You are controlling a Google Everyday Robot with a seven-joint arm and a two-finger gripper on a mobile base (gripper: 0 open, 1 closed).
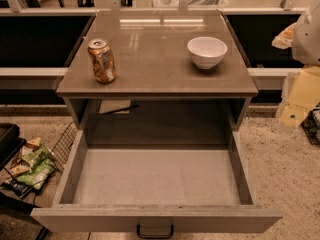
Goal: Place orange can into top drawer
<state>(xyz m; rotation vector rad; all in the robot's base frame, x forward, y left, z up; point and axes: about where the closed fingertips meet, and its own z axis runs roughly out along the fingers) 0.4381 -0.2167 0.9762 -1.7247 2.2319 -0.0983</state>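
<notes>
Camera view has the orange can upright on the tabletop at left, the top drawer pulled open near and below, and a white bowl at right. The end effector is at the right edge of the frame, but I cannot tell its state.

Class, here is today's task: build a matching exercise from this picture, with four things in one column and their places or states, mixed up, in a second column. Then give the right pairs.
Column one:
1. orange can
2. white bowl
3. top drawer
4. loop handle

Column two:
A. pulled wide open
B. upright on the tabletop, towards the picture's left
C. centred on the drawer's front panel
D. on the tabletop, towards the picture's right

Pairs: 1-B, 2-D, 3-A, 4-C.

The gripper is in view.
</notes>
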